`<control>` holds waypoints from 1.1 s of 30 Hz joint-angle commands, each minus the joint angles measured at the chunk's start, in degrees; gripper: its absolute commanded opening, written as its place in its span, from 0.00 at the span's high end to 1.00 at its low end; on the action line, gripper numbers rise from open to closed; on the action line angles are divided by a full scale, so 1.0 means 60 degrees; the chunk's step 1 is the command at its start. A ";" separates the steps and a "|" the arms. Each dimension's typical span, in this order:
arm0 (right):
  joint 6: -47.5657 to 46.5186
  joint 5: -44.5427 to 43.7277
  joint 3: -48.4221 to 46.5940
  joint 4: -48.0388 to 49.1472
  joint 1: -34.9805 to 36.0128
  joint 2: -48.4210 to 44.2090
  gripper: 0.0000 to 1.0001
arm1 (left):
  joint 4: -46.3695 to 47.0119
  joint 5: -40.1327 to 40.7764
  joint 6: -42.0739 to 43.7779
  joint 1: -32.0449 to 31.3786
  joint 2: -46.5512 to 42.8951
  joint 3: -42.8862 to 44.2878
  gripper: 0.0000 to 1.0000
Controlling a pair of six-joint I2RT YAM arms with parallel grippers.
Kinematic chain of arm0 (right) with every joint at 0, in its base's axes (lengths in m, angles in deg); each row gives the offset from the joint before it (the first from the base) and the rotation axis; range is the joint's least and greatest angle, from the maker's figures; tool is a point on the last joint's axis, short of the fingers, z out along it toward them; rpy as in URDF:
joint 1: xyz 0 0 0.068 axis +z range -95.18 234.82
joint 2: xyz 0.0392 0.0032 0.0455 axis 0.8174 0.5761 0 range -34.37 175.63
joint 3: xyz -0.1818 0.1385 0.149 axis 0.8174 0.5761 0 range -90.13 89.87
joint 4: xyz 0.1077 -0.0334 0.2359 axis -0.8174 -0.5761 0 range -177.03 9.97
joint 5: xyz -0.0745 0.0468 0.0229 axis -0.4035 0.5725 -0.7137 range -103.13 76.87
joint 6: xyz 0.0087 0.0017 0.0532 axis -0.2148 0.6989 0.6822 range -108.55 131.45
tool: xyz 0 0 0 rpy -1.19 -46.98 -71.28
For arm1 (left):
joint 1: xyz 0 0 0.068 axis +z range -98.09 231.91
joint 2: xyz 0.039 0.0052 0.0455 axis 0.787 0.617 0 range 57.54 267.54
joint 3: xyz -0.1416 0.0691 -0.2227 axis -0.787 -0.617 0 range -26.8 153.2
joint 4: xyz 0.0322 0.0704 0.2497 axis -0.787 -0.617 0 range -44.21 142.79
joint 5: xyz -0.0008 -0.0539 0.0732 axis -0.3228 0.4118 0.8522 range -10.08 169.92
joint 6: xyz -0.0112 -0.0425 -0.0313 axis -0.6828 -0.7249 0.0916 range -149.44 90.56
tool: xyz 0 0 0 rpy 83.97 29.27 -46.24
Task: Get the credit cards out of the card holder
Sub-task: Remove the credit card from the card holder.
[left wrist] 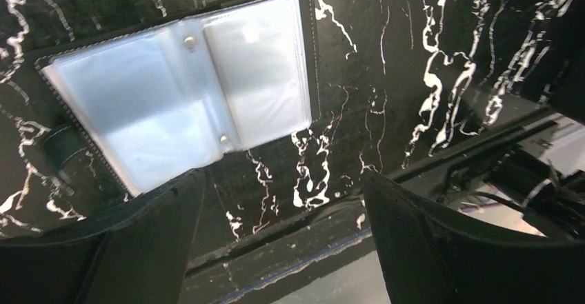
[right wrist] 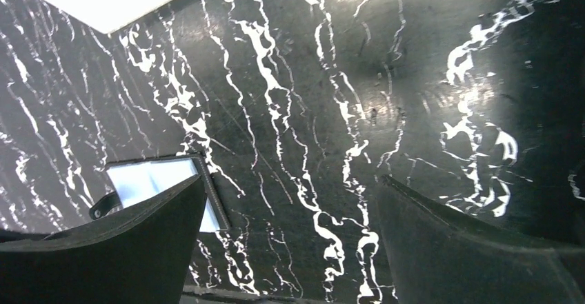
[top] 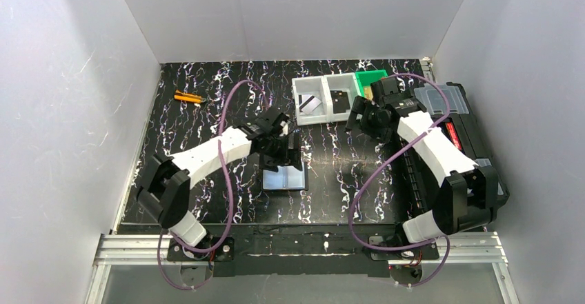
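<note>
The card holder point(top: 284, 178) lies open and flat on the black marbled table, its clear glossy sleeves point(left wrist: 179, 90) facing up. No card shows in the sleeves that I can see. My left gripper point(top: 279, 143) hovers just behind it, open, with only table between its fingers point(left wrist: 138, 249). One silvery credit card point(top: 311, 104) with a dark stripe lies in the left compartment of a white bin point(top: 301, 116). My right gripper point(top: 361, 119) hangs open and holds nothing beside that bin. In the right wrist view the card holder point(right wrist: 155, 178) sits partly behind my left finger.
A dark flat item point(top: 338, 100) lies in the white bin's second compartment. A green bin point(top: 370, 79) stands to the right of it. A large black toolbox point(top: 459, 128) with clear lids lines the right edge. Orange tools point(top: 187, 98) lie at the back left. White walls enclose the table.
</note>
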 commanded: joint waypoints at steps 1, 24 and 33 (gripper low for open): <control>0.0449 0.0923 0.0642 0.0805 0.0124 -0.0426 0.02 | -0.0546 0.1179 0.0360 -0.0726 0.0777 0.0778 0.18; 0.0564 0.1792 0.1881 0.1078 0.0372 -0.0367 0.02 | -0.0549 0.2210 0.0802 -0.1658 0.3003 0.1409 0.43; 0.0638 0.1838 0.2010 0.1097 0.0606 -0.0269 0.02 | -0.0700 0.2566 0.0707 -0.1712 0.3488 0.1137 0.55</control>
